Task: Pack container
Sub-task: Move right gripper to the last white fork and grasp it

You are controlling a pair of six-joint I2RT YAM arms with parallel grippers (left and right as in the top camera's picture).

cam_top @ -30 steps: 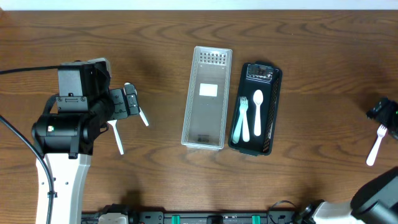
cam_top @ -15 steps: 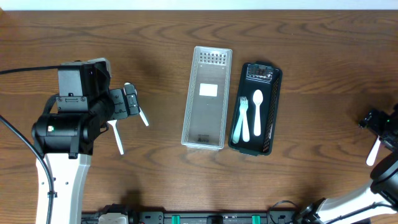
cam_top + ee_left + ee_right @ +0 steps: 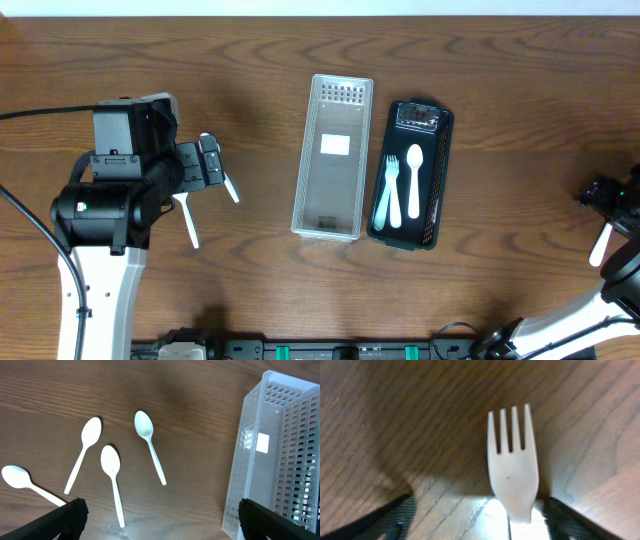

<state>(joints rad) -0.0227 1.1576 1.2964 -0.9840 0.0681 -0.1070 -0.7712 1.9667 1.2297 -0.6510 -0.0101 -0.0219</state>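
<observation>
A clear slotted container (image 3: 330, 160) stands at the table's middle, with a black tray (image 3: 446, 150) next to it on the right holding two white forks (image 3: 386, 190) and a white spoon (image 3: 414, 180). My left gripper (image 3: 210, 165) is open and empty over several loose white spoons (image 3: 111, 462); the container (image 3: 280, 460) is to its right, and its fingers (image 3: 161, 504) are spread wide. My right gripper (image 3: 608, 195) at the far right edge is open, low over a white fork (image 3: 512, 475) that lies on the table between its fingers (image 3: 479, 502).
Spoon handles (image 3: 188, 222) stick out beside the left arm. The right fork's handle (image 3: 600, 245) reaches toward the table's front. The container's slotted wall (image 3: 250, 450) stands close to the left gripper's right finger.
The right gripper has shifted slightly left and toward the front, settling over the fork. The left arm has not moved.
</observation>
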